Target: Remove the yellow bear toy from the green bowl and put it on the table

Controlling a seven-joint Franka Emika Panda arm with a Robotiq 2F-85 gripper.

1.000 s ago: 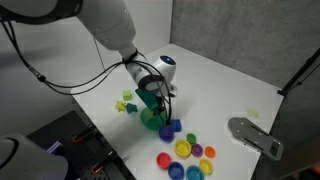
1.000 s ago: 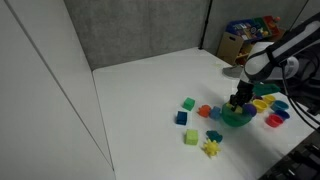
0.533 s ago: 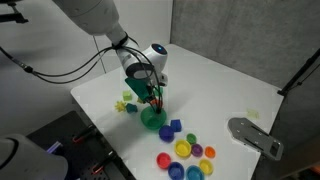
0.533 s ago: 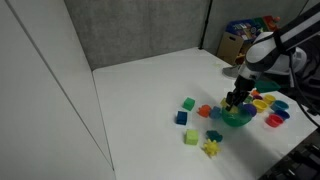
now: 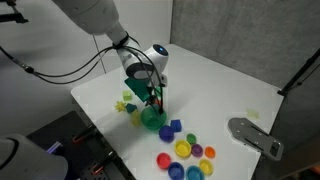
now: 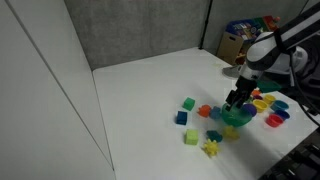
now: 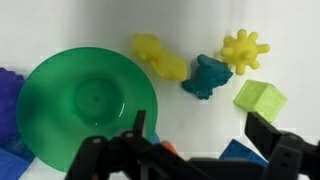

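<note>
Black metal fingers (image 7: 262, 128) of the gripper (image 7: 200, 128) are entering the wrist view from 6 o'clock. They are standing wide apart and are holding nothing between them. From the gripper, the yellow bear toy (image 7: 160, 57) is lying at about 11 o'clock, on the white table (image 7: 60, 25). It is at about 2 o'clock from the centre of the green bowl (image 7: 60, 110) and very close to the rim, but I cannot tell if it is touching. The bowl itself is showing only its bare inside, so I am judging that the task is almost finished. A teal figure (image 7: 207, 77) is lying just beside the bear at 4 o'clock, a spiky yellow toy (image 7: 244, 50) is further toward 3 o'clock, and a yellow-green block (image 7: 260, 100) is sitting near one finger. The danger is now coming from the retreat. If the open fingers are swinging sideways while they are low, they could push the bear against the bowl, tip the bowl's rim, or scatter the small toys. The bear is rounded, so a light touch may be enough to roll it. In an exterior view the arm (image 5: 100, 20) is reaching in from 10 o'clock, bending at the wrist, and the gripper (image 5: 151, 98) is pointing down at a tilt just above the bowl (image 5: 152, 120).
</note>
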